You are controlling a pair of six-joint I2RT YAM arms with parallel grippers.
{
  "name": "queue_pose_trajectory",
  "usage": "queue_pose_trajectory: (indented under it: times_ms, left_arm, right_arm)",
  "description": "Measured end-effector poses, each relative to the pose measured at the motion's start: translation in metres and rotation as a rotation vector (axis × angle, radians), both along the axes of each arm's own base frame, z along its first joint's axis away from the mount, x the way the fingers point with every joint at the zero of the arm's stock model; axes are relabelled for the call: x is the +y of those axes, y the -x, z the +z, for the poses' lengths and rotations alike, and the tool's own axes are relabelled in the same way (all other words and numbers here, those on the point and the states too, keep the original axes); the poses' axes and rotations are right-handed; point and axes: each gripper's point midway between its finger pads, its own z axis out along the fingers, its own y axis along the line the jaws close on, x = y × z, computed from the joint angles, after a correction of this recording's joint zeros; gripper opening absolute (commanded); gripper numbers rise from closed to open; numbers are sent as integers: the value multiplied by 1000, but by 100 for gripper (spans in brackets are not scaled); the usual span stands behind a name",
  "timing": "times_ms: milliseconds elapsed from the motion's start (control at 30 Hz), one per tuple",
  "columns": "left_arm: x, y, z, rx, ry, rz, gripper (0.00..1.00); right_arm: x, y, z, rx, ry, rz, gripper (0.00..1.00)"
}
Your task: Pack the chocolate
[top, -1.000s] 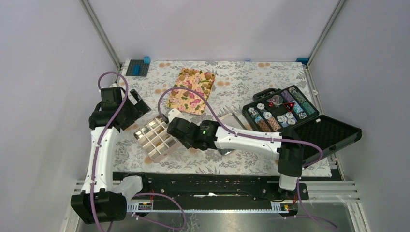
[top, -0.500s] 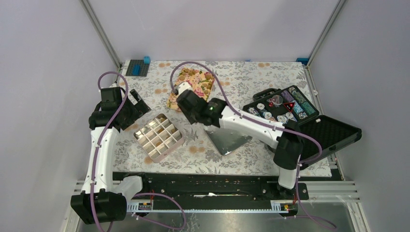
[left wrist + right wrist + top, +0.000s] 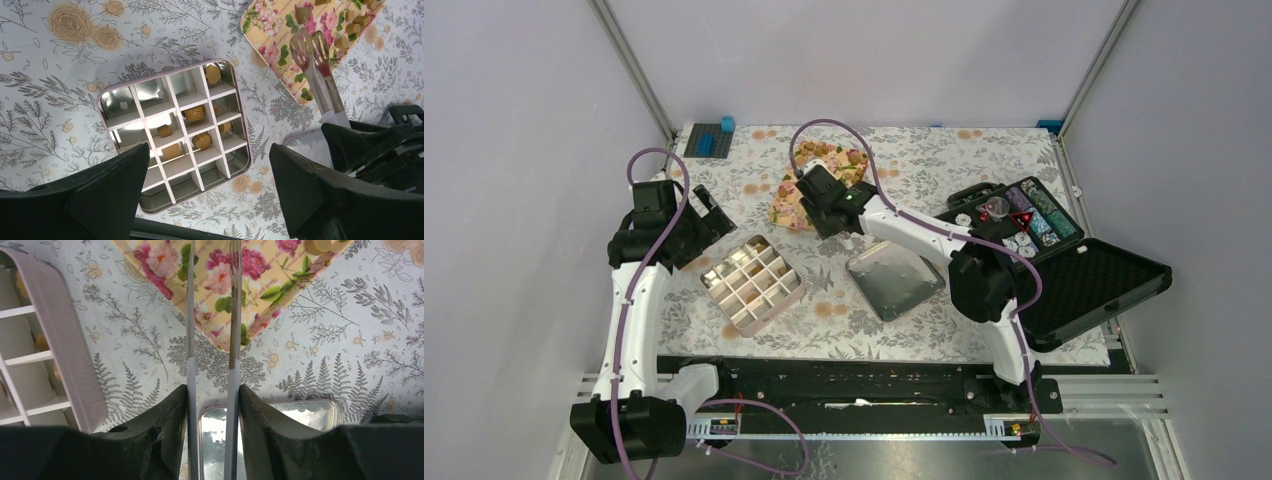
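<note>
From above, the left claw (image 3: 714, 212) is hanging wide open and empty just left of the divided tin (image 3: 752, 284). The right claw (image 3: 809, 185) is reaching over the near end of the floral tray (image 3: 782, 205), and the chocolate (image 3: 854, 160) is lying clustered at the tray's far end. The lid (image 3: 894, 283) is lying flat on the counter (image 3: 944, 150) beside the tin, and the black case (image 3: 1014, 225) is sitting open at the right

The left wrist camera is looking down into the tin, where about six of the sixteen cells are holding a lump and the rest are showing bare metal

The right wrist camera is showing the right claw clamping a pair of tongs (image 3: 232, 340). The blades are standing apart with nothing between them, and their tips are hanging over the tray

By my reckoning the packing is running at well under half, with many lumps waiting on the tray and the lid not yet on
</note>
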Motion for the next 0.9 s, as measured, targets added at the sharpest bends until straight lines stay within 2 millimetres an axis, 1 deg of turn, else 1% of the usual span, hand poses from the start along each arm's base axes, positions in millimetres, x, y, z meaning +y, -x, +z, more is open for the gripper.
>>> queue_pose_trajectory:
  times_ms: [100,300,367,500,633,733,900]
  left_arm:
    - [0,0,-1,3,0,0,99]
    - [1,-3,-7,26,-3,-1,99]
    - [2,-4,-9,34,-5,1,99]
    - [3,-4,-11,41,-12,3,99]
    - [4,-4,-11,44,-17,4,99]
    - [5,-5,-13,49,-19,5,99]
    - [6,-5,-14,52,-27,6,99]
  right_arm:
    - [-3,-7,-3,3,5,-14,47]
    - [-14,-29,5,-16,-17,-63,49]
    - [-14,-38,10,-29,-31,-76,49]
    - [-7,-57,14,-52,-55,-93,51]
    - [4,-74,12,-64,-66,-100,51]
    - [11,-86,6,-73,-64,-103,51]
    - [8,-94,-10,-54,-31,-110,51]
